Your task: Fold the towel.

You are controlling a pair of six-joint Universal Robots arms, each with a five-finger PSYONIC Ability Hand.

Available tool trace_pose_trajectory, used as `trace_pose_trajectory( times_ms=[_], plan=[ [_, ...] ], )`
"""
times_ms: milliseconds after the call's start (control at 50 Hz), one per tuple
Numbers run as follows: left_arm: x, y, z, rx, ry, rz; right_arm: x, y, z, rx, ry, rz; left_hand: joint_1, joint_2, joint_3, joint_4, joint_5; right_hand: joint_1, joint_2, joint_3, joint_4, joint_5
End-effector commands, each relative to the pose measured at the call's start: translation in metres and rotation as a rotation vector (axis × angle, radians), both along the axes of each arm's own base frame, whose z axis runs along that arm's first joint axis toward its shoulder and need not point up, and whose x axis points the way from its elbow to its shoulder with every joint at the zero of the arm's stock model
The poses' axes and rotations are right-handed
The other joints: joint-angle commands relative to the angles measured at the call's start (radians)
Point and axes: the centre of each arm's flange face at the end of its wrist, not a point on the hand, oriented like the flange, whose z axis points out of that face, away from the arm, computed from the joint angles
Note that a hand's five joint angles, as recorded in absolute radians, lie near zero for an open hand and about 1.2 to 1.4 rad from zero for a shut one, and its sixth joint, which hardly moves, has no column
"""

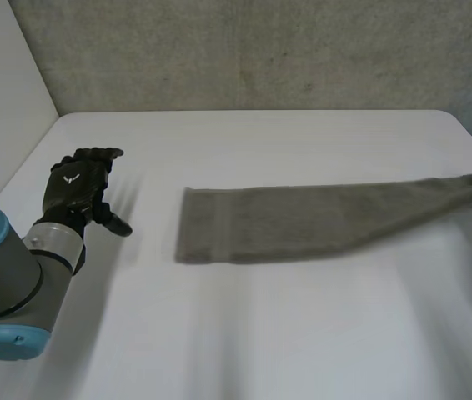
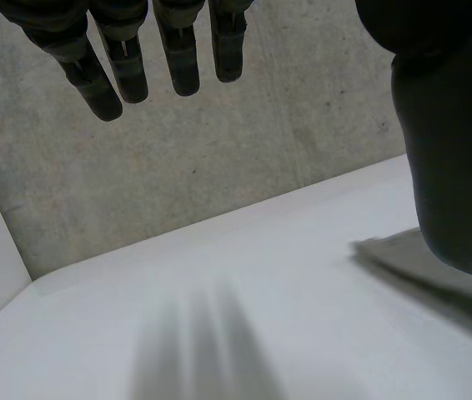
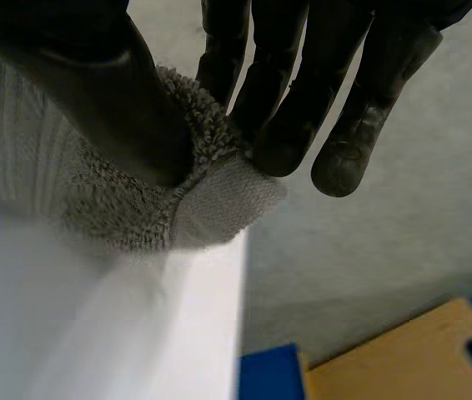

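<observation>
Nearest you, the left arm (image 1: 2,283) reaches over the desk (image 1: 261,342). Your left robot hand (image 1: 77,190) is over the desk's left side, fingers relaxed and apart, holding nothing. Beyond it, the towel (image 1: 303,223) lies as a long strip from the desk's middle to its right edge. There your right robot hand (image 3: 94,92) pinches the towel's end between thumb and fingers. A concrete wall (image 1: 261,50) stands behind.
</observation>
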Motion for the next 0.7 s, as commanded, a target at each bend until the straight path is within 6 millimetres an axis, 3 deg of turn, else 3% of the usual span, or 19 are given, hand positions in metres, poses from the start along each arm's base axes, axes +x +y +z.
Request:
trace_pose_trajectory(
  times_ms=[20, 60, 80, 120, 140, 160, 180, 220, 240, 280, 320, 340, 380, 460, 520, 560, 600, 620, 700],
  plan=[
    [0.001, -0.001, 0.001, -0.002, 0.001, 0.002, 0.075, 0.015, 0.054, -0.097, 0.051, 0.186, -0.074, -0.06, -0.055, -0.063, -0.203, 0.188, 0.073, 0.073, 0.063, 0.104],
    [0.001, -0.001, 0.0, -0.002, 0.001, 0.002, 0.149, 0.045, 0.074, -0.151, 0.022, 0.368, -0.077, -0.063, -0.058, -0.066, -0.206, 0.188, 0.073, 0.073, 0.063, 0.104],
    [0.001, -0.001, 0.0, -0.002, 0.001, 0.002, 0.149, 0.046, 0.074, -0.151, 0.021, 0.369, -0.077, -0.063, -0.058, -0.066, -0.206, 0.188, 0.073, 0.073, 0.063, 0.104],
    [0.001, -0.001, 0.0, -0.001, 0.001, 0.004, 0.209, 0.082, 0.075, -0.165, -0.009, 0.531, -0.077, -0.063, -0.058, -0.066, -0.206, 0.188, 0.073, 0.073, 0.063, 0.104],
    [0.001, -0.001, 0.001, -0.002, 0.001, 0.004, 0.209, 0.082, 0.075, -0.165, -0.009, 0.532, -0.077, -0.063, -0.058, -0.066, -0.206, 0.188, 0.073, 0.073, 0.063, 0.104],
    [0.001, -0.001, 0.001, -0.002, 0.001, 0.004, 0.233, 0.098, 0.065, -0.146, -0.015, 0.6, -0.077, -0.063, -0.058, -0.066, -0.206, 0.188, 0.073, 0.073, 0.063, 0.104],
    [0.001, -0.001, 0.001, -0.002, 0.001, 0.004, 0.233, 0.098, 0.065, -0.146, -0.015, 0.601, -0.08, -0.066, -0.061, -0.069, -0.209, 0.188, 0.073, 0.073, 0.063, 0.104],
    [0.001, -0.001, 0.001, -0.003, -0.001, 0.004, 0.283, 0.139, 0.039, -0.092, -0.02, 0.762, -0.08, -0.066, -0.061, -0.069, -0.209, 0.188, 0.073, 0.073, 0.063, 0.104],
    [0.001, -0.001, 0.0, -0.001, -0.001, 0.004, 0.284, 0.139, 0.039, -0.092, -0.02, 0.762, -0.08, -0.066, -0.061, -0.069, -0.209, 0.188, 0.073, 0.073, 0.063, 0.104],
    [0.001, -0.001, 0.0, -0.003, -0.001, 0.005, 0.32, 0.178, 0.018, -0.053, -0.017, 0.9, -0.08, -0.066, -0.061, -0.069, -0.209, 0.188, 0.073, 0.073, 0.063, 0.104],
    [0.002, -0.002, 0.0, -0.003, -0.002, 0.007, 0.33, 0.192, 0.007, -0.028, -0.012, 0.943, -0.083, -0.069, -0.064, -0.072, -0.212, 0.041, -0.074, -0.074, -0.084, -0.043],
    [0.003, -0.002, 0.0, -0.004, -0.003, 0.01, 0.33, 0.192, 0.007, -0.027, -0.012, 0.944, -0.083, -0.069, -0.064, -0.072, -0.212, 0.039, -0.075, -0.075, -0.085, -0.044],
    [0.003, -0.002, 0.0, -0.003, -0.005, 0.01, 0.336, 0.195, -0.013, 0.015, 0.006, 0.944, -0.086, -0.072, -0.067, -0.075, -0.215, -1.034, -1.148, -1.148, -1.158, -1.117],
    [0.002, -0.002, 0.0, -0.003, -0.008, 0.008, 0.334, 0.191, -0.021, 0.044, 0.015, 0.913, -0.086, -0.072, -0.067, -0.075, -0.215, -1.034, -1.148, -1.148, -1.158, -1.117],
    [0.003, -0.002, -0.001, -0.002, -0.01, 0.008, 0.318, 0.18, -0.023, 0.092, 0.032, 0.841, -0.086, -0.072, -0.067, -0.075, -0.215, -1.034, -1.148, -1.148, -1.158, -1.117],
    [0.002, -0.002, -0.001, -0.002, -0.01, 0.007, 0.303, 0.168, -0.02, 0.122, 0.036, 0.789, -0.086, -0.072, -0.067, -0.075, -0.215, -1.034, -1.148, -1.148, -1.158, -1.117],
    [0.001, -0.001, -0.001, -0.001, -0.011, 0.004, 0.269, 0.152, -0.013, 0.185, 0.006, 0.701, -0.086, -0.072, -0.067, -0.075, -0.215, -1.034, -1.148, -1.148, -1.158, -1.117],
    [0.001, -0.001, -0.001, -0.002, -0.01, 0.002, 0.269, 0.152, -0.013, 0.185, 0.006, 0.7, -0.086, -0.072, -0.067, -0.075, -0.215, -1.034, -1.148, -1.148, -1.158, -1.117],
    [-0.001, 0.0, -0.001, -0.002, -0.01, -0.003, 0.225, 0.141, -0.024, 0.265, -0.062, 0.596, -0.086, -0.072, -0.067, -0.075, -0.215, -1.034, -1.148, -1.148, -1.158, -1.117]
  ],
)
